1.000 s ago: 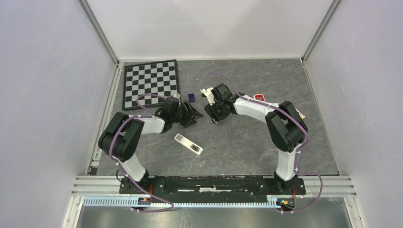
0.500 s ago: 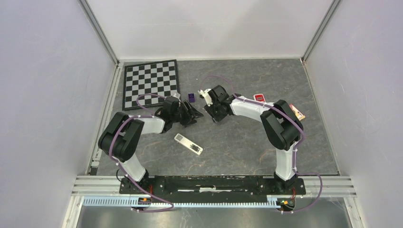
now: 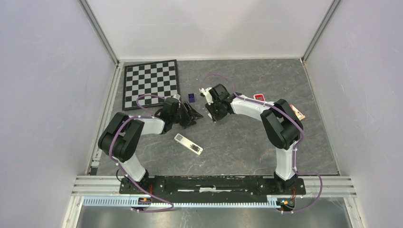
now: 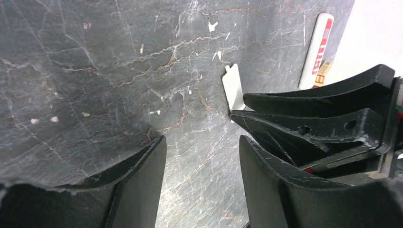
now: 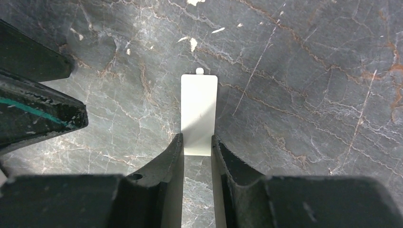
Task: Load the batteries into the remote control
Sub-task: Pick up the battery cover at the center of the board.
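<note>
The white remote control [image 3: 188, 144] lies on the table in front of both grippers, with a dark patch near its right end. No batteries show in any view. My right gripper [image 3: 213, 116] [image 5: 197, 137] is shut on the near end of a thin white cover plate [image 5: 199, 107] with a small tab at its far end, low over the table. The plate also shows in the left wrist view [image 4: 232, 90]. My left gripper [image 3: 194, 114] [image 4: 202, 140] is open and empty, just left of the right gripper, with its fingers [image 4: 142, 185] over bare table.
A small purple cube [image 3: 191, 97] sits just behind the grippers. A chessboard [image 3: 151, 81] lies at the back left. A red-faced remote [image 3: 259, 97] and a small orange-and-white packet [image 3: 298, 112] lie to the right. A white-and-red bar [image 4: 318, 42] shows in the left wrist view.
My right arm has shifted slightly left and back, and its gripper has closed on the plate. The left arm and the white remote have not moved.
</note>
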Robot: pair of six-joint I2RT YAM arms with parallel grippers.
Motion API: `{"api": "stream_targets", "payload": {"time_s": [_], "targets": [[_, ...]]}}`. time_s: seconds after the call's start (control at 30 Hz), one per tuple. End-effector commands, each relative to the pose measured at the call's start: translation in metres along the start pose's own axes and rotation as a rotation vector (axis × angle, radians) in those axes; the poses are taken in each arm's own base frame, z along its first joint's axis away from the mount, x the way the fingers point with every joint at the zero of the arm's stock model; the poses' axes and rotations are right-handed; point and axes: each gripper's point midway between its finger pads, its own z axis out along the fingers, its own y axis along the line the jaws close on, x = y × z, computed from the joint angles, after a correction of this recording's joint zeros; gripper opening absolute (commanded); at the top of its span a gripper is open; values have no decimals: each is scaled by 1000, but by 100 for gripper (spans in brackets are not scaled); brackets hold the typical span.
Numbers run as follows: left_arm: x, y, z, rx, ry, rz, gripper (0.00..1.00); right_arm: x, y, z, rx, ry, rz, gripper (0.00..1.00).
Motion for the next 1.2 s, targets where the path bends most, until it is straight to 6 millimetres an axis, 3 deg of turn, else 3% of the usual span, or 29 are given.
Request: {"api": "stream_targets", "payload": {"time_s": [0.0,0.37,0.6,0.87,1.1,1.17], "targets": [[-1,-12,-6,42,-21,59,64,1,10,-19,-65,-7,17,28],[5,-23,-5,90,10,33,65,2,30,-53,-179,-62,5,30],[23,-29,-4,132,89,-5,66,10,48,-56,-234,-57,-14,29],[37,-11,8,86,148,-35,68,2,57,-55,-269,-74,-34,29],[45,-13,9,121,175,-113,60,0,67,-51,-310,-77,-47,29],[48,-13,8,133,181,-139,52,-2,68,-50,-319,-78,-45,29]]}}
